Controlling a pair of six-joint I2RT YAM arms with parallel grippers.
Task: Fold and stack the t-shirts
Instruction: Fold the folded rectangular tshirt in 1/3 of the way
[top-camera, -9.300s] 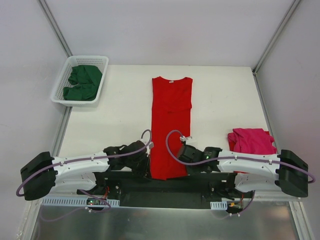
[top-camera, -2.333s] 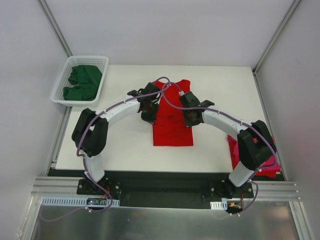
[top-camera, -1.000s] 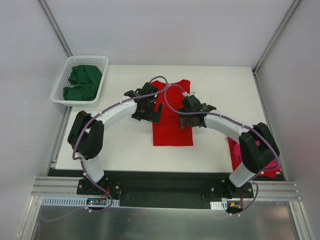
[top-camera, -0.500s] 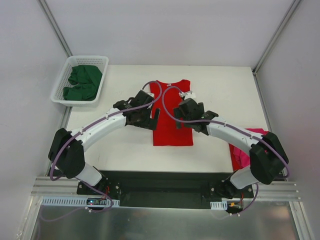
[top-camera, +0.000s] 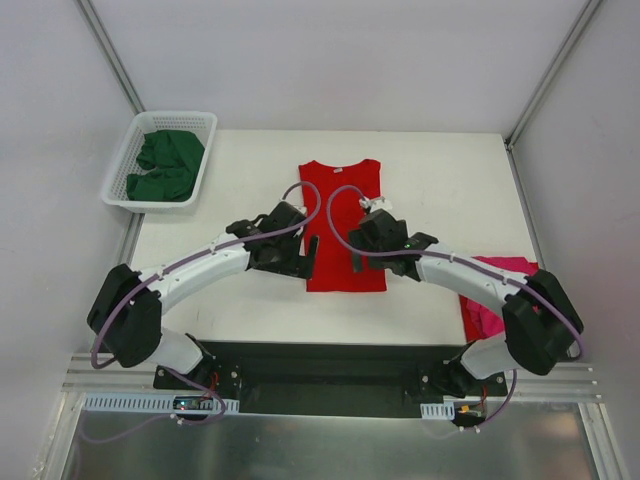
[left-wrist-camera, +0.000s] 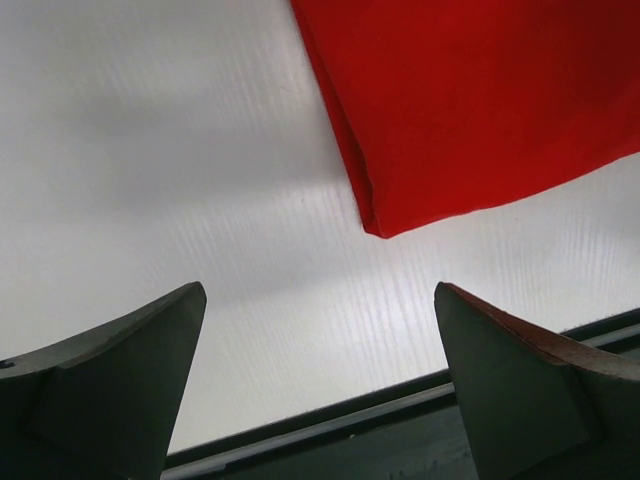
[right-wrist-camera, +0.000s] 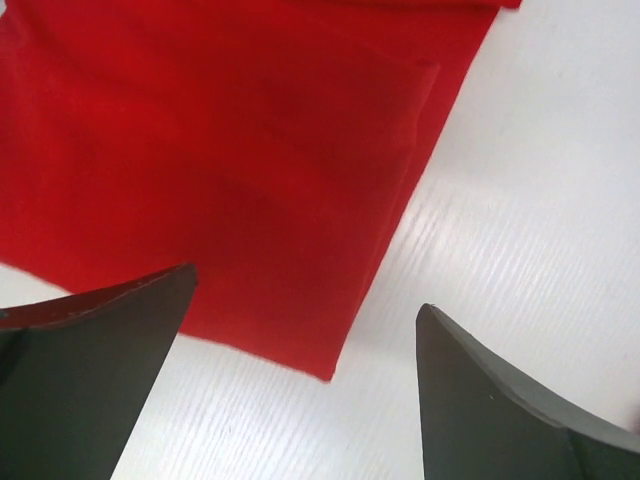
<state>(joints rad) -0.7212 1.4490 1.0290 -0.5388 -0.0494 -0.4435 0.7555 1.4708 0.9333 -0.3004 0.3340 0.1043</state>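
White tabletop (top-camera: 220, 300) is carrying your folded red t-shirt (top-camera: 342, 225) at its centre. You are holding the left gripper (left-wrist-camera: 318, 290) over the shirt's near-left corner and the right gripper (right-wrist-camera: 305, 290) over its near-right corner, both spread wide and gripping nothing. Magenta t-shirt (top-camera: 478, 318) is lying at right, and green t-shirts (top-camera: 165, 165) are sitting in the basket (top-camera: 178, 117).

Overhead from behind — both wrists close over red t-shirt (top-camera: 338, 268)
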